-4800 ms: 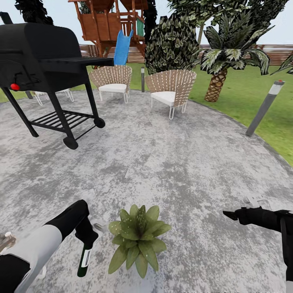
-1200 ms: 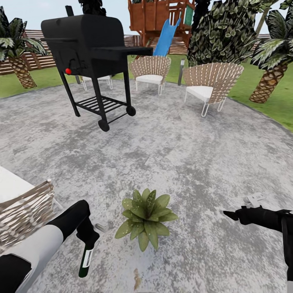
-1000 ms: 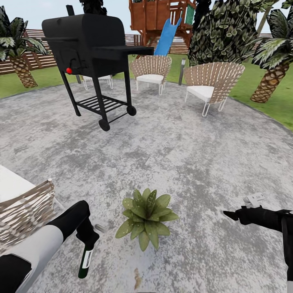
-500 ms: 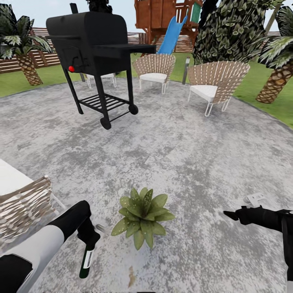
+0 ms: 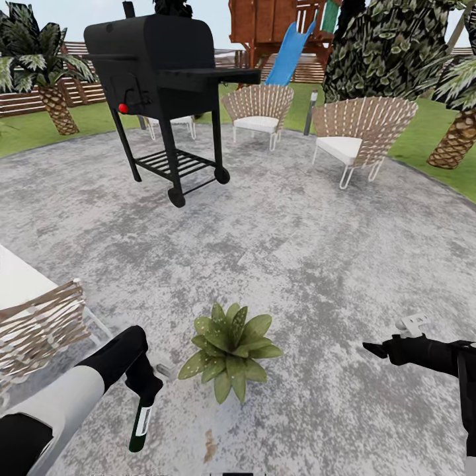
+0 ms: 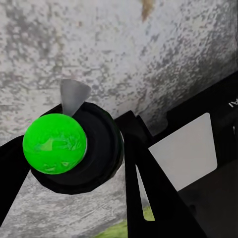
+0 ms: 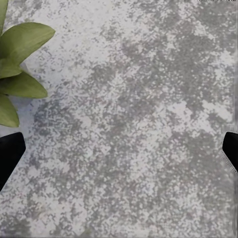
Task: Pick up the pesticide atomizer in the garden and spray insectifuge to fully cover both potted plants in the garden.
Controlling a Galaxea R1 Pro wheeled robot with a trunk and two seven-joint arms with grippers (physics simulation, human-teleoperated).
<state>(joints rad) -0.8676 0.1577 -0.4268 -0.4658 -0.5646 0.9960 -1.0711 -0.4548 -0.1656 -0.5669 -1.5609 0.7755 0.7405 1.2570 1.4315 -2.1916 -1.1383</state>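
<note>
— Where is the pesticide atomizer (image 5: 140,420), and which way does it point?

— In my left gripper (image 5: 147,385), clamped by its black neck. Its long axis runs nearly upright, green base toward the grey paving (image 5: 291,251), neck end up in my fingers. My left wrist camera looks down at its round bright green end (image 6: 54,144) with paving behind.

— And the plant?

— One potted plant (image 5: 229,346) sits on the paving just beside the bottle, between my two arms. Its leaves (image 7: 17,69) show at the edge of my right wrist view.

— Your right gripper (image 5: 370,349)?

— It holds nothing, fingers spread wide apart, out to the plant's other side.

— Anything different from half a second ago?

— My arms and the bottle hold the same pose. The view has shifted: the black grill (image 5: 162,73) and wicker chairs (image 5: 360,135) sit a little further right.
</note>
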